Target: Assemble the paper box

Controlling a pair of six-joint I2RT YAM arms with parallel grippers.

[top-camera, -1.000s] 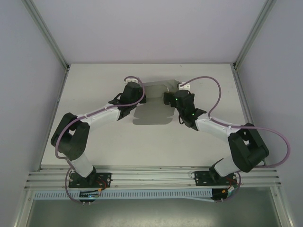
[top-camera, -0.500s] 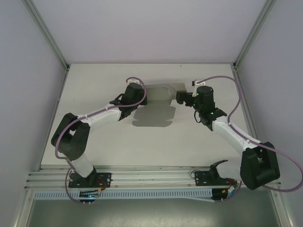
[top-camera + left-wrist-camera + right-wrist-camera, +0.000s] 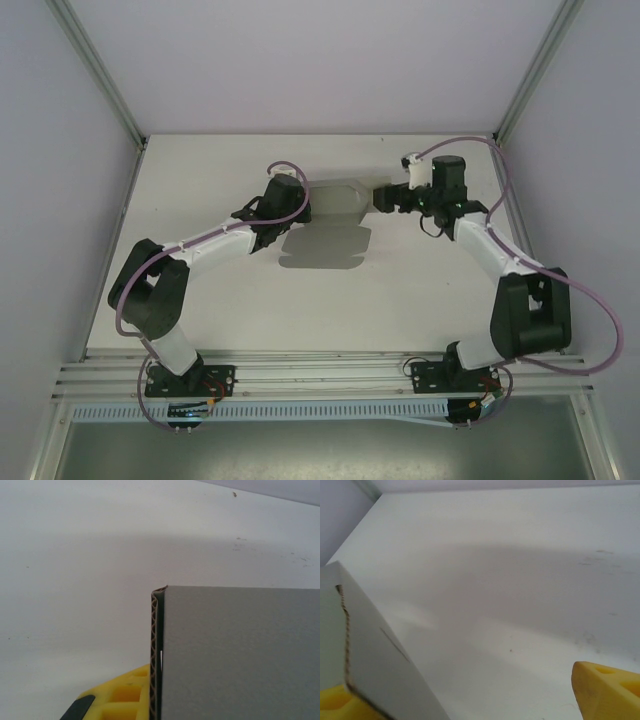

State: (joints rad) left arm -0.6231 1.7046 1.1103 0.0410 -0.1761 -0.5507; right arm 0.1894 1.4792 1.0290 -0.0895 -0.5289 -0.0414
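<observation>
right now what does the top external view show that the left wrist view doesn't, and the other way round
Top external: the left gripper and the right gripper at opposite ends of the paper box, which is raised over its shadow. Left wrist: the board's fluted cut edge up close, against a yellow finger pad. Shared: the grey box face and the white table.

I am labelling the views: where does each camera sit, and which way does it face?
Top external: above, behind the bases, looking down at the table; the left arm and right arm show.
Left wrist: faces the paper box edge; one yellow finger shows.
Right wrist: faces across the table; two yellow fingers.
All three share the paper box.
</observation>
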